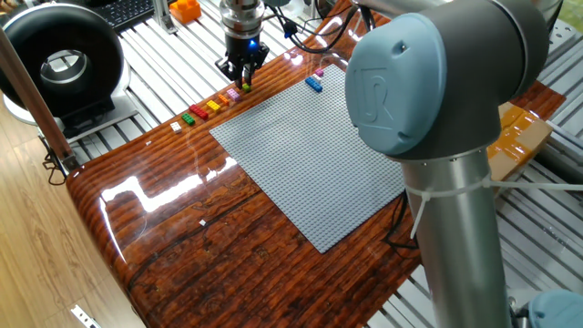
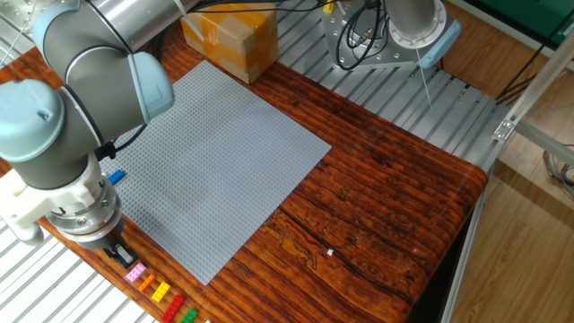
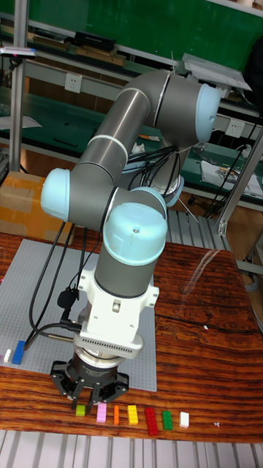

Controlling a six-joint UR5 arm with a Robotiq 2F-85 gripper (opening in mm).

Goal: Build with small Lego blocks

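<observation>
The small Lego blocks lie in a row on the wooden table beside the grey baseplate: lime, pink, orange, yellow, red, green and white. The pink block and the yellow one also show in the other fixed view. A blue block and a white one sit on the plate's edge. My gripper points straight down just over the row's lime end, beside the pink block. Its fingertips are partly open.
A cardboard box stands past the baseplate's far corner. A black round device and a bigger orange object sit on the slatted metal bench behind the row. My own arm looms over the plate's right side.
</observation>
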